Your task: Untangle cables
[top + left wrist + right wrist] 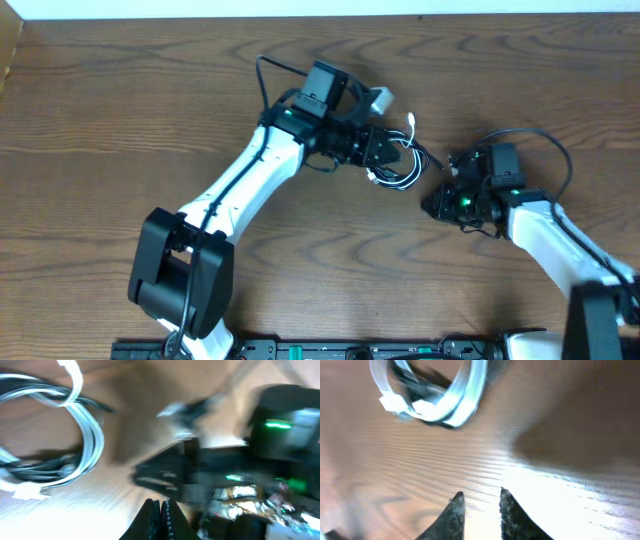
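The cables lie coiled together on the wooden table: a white cable (405, 180) (90, 435) (465, 395) looped with a black cable (432, 160) (35, 465) (415, 380). My left gripper (390, 150) (161, 506) hangs at the left side of the coil, shut, with nothing seen between its tips. My right gripper (436, 205) (481, 494) stands just right of and below the coil, open by a narrow gap, with only bare table between the fingers (457, 505). The right arm shows blurred in the left wrist view.
The thick black wire (545, 140) fixed to the right arm loops above that arm. The table's far edge (320, 17) runs along the top of the overhead view. Bare wood (100, 120) spreads to the left.
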### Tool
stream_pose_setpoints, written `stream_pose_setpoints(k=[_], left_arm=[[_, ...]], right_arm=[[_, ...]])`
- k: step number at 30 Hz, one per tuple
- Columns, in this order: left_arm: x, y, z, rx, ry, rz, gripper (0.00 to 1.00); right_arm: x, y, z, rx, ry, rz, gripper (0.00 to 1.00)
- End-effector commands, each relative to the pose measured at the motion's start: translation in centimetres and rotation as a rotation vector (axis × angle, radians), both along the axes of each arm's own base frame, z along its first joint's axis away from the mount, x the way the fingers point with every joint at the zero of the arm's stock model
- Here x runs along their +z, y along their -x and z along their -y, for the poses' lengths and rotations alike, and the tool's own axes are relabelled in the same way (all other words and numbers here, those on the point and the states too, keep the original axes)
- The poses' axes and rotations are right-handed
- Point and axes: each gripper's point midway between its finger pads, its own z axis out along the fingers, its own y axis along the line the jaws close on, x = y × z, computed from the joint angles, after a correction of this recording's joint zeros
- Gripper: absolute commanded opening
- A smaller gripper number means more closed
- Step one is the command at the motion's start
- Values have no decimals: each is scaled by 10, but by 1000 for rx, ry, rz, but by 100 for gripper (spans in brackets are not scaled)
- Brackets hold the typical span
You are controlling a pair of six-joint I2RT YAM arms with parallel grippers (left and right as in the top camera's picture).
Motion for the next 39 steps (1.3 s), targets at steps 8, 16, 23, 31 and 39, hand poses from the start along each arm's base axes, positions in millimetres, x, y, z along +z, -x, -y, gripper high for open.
stream_pose_setpoints(k=[8, 16, 23, 31, 39], left_arm=[[-62, -22, -8, 92, -307, 129, 22], [-114, -16, 58, -87, -355, 383, 46], [-138, -29, 72, -70, -430, 514, 48], [-161, -45, 57, -19, -539, 551, 49], [-173, -18, 55, -91, -579, 483, 41]], right_arm=[[69, -37, 47, -297, 12, 176, 48], [58, -21, 92, -369, 46, 101, 50], [51, -8, 97, -341, 74, 63, 50], [49, -4, 97, -326, 81, 51, 51], [48, -3, 96, -312, 87, 50, 50]])
